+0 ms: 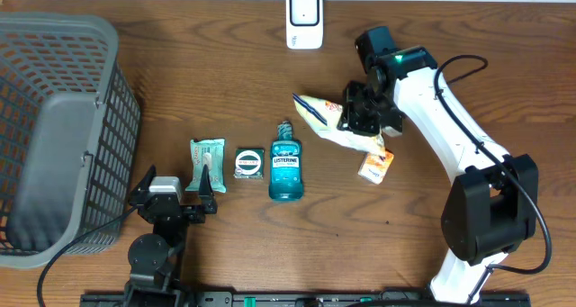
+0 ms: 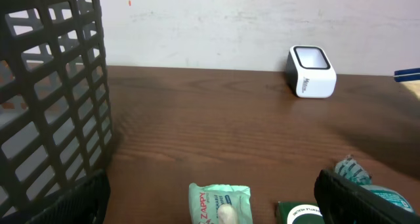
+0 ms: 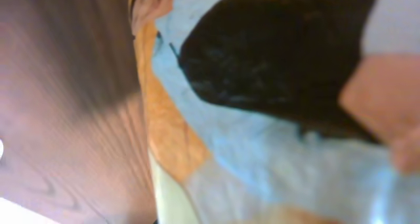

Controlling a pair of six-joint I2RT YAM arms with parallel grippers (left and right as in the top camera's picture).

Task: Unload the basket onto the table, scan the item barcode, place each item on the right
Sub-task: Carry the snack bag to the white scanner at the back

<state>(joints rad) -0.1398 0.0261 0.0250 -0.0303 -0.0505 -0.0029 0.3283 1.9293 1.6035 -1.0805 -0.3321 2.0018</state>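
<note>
The item is a crinkled yellow-and-white snack bag (image 1: 335, 127) with blue print. It hangs tilted over the table right of centre, with my right gripper (image 1: 367, 109) shut on its right end. In the right wrist view the bag (image 3: 262, 138) fills most of the frame as a blur, and the fingers are hidden. A white barcode scanner (image 1: 304, 19) stands at the table's back edge, up and left of the bag, and shows as the scanner (image 2: 311, 71) in the left wrist view. My left gripper (image 1: 171, 199) rests open and empty at the front left.
A grey mesh basket (image 1: 54, 127) fills the left side. A green wipes packet (image 1: 206, 161), a dark green box (image 1: 248, 161) and a blue mouthwash bottle (image 1: 286, 166) lie in a row. A small orange packet (image 1: 375, 166) lies below the bag.
</note>
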